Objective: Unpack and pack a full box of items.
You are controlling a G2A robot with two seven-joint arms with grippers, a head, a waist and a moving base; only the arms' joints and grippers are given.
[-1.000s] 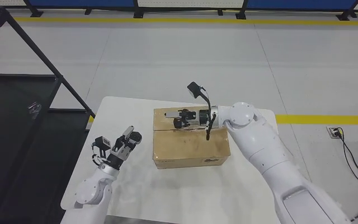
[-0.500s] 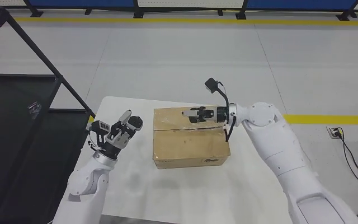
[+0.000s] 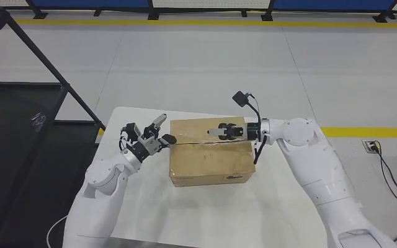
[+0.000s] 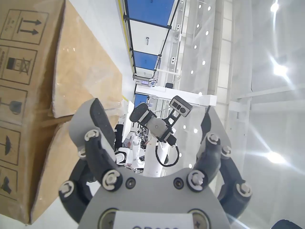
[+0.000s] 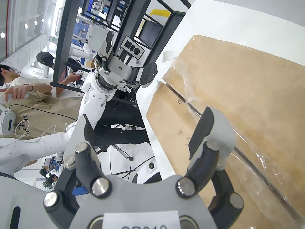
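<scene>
Where symbols (image 4: 16, 65) (arrows (image 4: 25, 27), umbrella (image 4: 7, 143)) mark it, box (image 4: 78, 55), left hand (image 4: 153, 113) beside.

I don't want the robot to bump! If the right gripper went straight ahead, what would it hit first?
Likely the left gripper, open at the cardboard box's end. The right gripper points along the box top; it might scrape that first.

The box (image 4: 78, 55) side carries printed handling pictograms (image 4: 17, 72): paired arrows, a glass, an umbrella.
</scene>
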